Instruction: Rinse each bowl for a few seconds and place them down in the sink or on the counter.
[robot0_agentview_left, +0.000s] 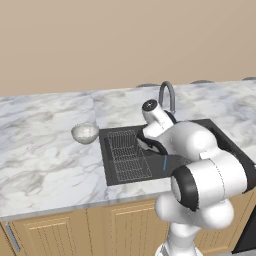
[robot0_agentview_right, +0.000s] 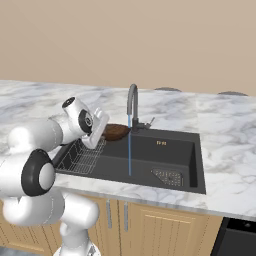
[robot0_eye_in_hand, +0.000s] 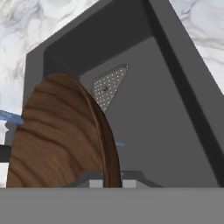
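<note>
the counter (robot0_agentview_left: 45, 155) is white marble, and the black sink (robot0_agentview_right: 197, 165) is sunk into it with a wire rack (robot0_agentview_left: 127, 155) at one end. a thin stream of water (robot0_agentview_right: 129, 150) runs from the tap (robot0_agentview_right: 132, 102) into the basin. the arm reaches over the sink, and its gripper (robot0_agentview_right: 100, 131) is closed on the rim of the brown bowl (robot0_eye_in_hand: 57, 135) — the hand view shows the rim pinched edge-on between the fingers, with the bowl held above the basin just beside the stream. this bowl looks wooden: stiff, fairly light, not fragile, though probably slick when wet, so a rim pinch seems the only workable hold. the speckled bowl (robot0_agentview_left: 85, 133) sits upright on the counter just beside the sink — likely ceramic, heavier and chippable, and best taken by its rim too.
</note>
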